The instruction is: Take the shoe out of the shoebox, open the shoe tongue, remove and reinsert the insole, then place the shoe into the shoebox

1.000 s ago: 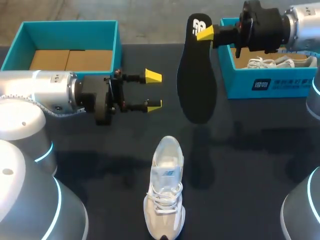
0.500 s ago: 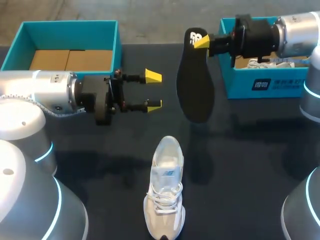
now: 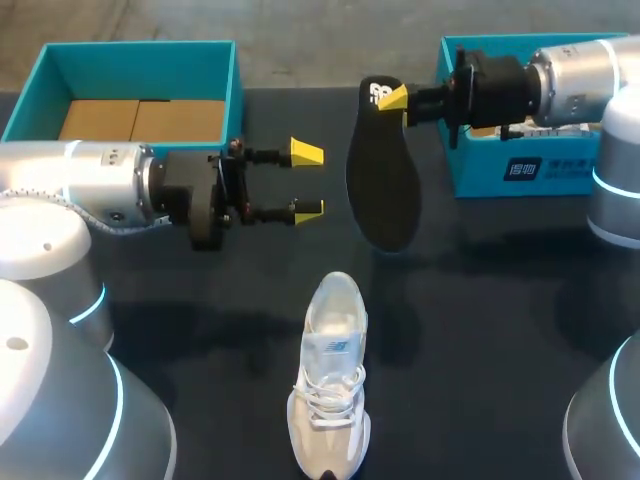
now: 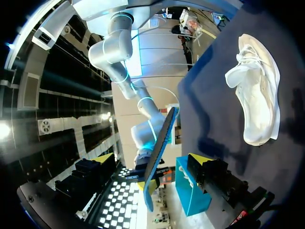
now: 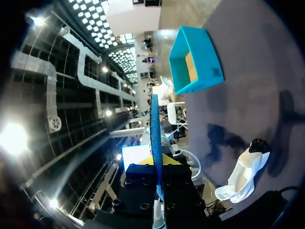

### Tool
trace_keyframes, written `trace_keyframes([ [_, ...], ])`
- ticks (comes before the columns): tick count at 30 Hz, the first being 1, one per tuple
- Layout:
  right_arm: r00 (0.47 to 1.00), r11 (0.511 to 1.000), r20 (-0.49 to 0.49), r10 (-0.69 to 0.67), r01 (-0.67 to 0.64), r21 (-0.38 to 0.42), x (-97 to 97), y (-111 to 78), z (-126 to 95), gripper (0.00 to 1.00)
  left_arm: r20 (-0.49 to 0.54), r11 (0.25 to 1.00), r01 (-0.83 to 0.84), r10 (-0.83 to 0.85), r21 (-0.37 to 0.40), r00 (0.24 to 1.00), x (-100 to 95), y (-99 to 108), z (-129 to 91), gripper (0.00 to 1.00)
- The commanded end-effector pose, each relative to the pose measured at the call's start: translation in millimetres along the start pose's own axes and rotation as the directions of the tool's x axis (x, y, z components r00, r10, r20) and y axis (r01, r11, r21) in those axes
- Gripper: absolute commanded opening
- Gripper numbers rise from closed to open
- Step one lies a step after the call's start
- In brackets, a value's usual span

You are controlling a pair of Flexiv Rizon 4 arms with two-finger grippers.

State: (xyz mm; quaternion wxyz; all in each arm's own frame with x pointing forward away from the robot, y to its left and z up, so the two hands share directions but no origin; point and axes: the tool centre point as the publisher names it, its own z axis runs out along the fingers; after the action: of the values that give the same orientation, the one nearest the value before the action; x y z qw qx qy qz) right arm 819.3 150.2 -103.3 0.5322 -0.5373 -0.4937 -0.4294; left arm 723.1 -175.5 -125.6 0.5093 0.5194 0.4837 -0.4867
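At the frame's lower middle, our shoe lies unmoved on the desk. At middle left, our left tool waits open. At upper middle, our right tool, clamped on the insole, has carried it left and lower within 1 s, away from the upper-right shoebox. We judge a handover comes next.

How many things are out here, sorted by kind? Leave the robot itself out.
Teal shoeboxes: 2 (left shoebox, right shoebox)
White shoe on the table: 1
Black insole, held in the air: 1
Total: 4
The arm hides most of the inside of the right shoebox, so nothing in it is counted.
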Motion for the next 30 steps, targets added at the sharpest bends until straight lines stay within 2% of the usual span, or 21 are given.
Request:
trace_keyframes([
  [1,1.0,1.0,0.001,0.0,0.0,0.0,0.2,0.7,1.1,0.0,-0.013,1.0,-0.023,0.023,-0.014,1.0,6.2,5.9,10.9,1.0],
  [9,1.0,1.0,0.001,0.0,0.0,0.0,0.2,0.7,1.1,0.0,0.001,0.998,-0.044,0.044,-0.052,0.999,13.4,20.2,26.4,1.0],
  [24,1.0,1.0,0.001,0.0,0.0,0.0,0.2,0.7,1.1,0.0,0.029,0.994,-0.109,0.109,-0.021,0.994,3.9,35.5,55.5,1.0],
  [25,1.0,1.0,0.001,0.0,0.0,0.0,0.2,0.7,1.1,0.0,0.031,0.993,-0.115,0.115,-0.017,0.993,3.1,35.7,57.4,0.86],
  [26,1.0,1.0,0.001,0.0,0.0,0.0,0.2,0.7,1.1,0.0,0.032,0.993,-0.119,0.119,-0.016,0.992,2.4,35.5,58.7,0.77],
  [30,1.0,1.0,0.001,0.0,0.0,0.0,0.2,0.7,1.1,0.0,0.039,0.991,-0.133,0.134,-0.011,0.99,-1.5,36.5,63.0,0.69],
])
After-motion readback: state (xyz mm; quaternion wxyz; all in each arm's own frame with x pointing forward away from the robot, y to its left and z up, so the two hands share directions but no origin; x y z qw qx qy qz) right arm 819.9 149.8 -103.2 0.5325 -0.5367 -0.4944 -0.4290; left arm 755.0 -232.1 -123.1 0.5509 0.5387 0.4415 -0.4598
